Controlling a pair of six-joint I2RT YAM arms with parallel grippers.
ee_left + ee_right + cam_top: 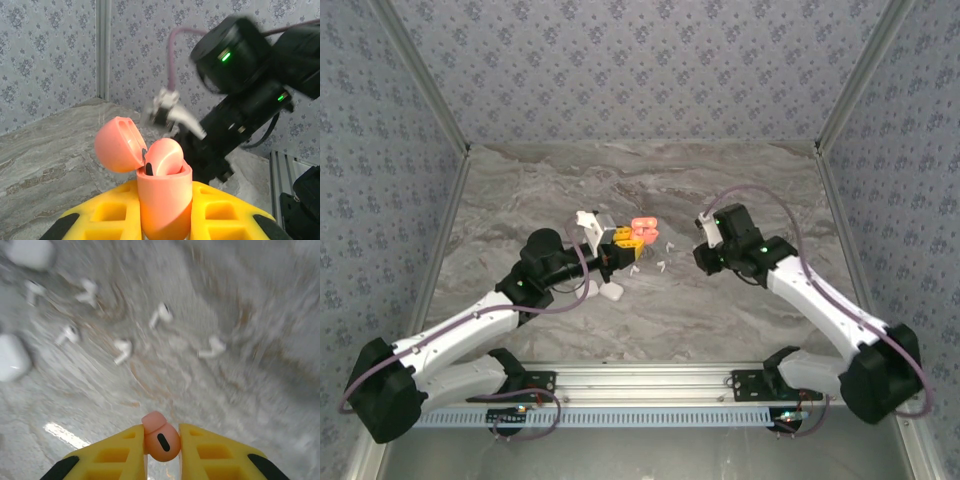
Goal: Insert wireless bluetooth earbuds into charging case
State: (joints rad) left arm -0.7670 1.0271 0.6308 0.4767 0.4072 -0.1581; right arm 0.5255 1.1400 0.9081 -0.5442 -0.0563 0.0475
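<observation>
The left gripper (165, 217) is clamping the coral charging case (164, 192) upright between its yellow fingers (227, 215). The lid (117, 144) is standing hinged open, and a coral earbud (163, 156) is sitting in the well. The right gripper (162, 452) is pinching a second coral earbud (160, 436) between its fingertips, with the head protruding past them. White earbuds (161, 315) are lying scattered on the marble table (260, 390) beneath.

Coral case (165, 205) open, lid toward ten o'clock, apparently a seated earbud (164, 156) inside; second coral earbud (161, 439) between fingers (125, 452); six white earbuds (161, 315) scattered.
</observation>
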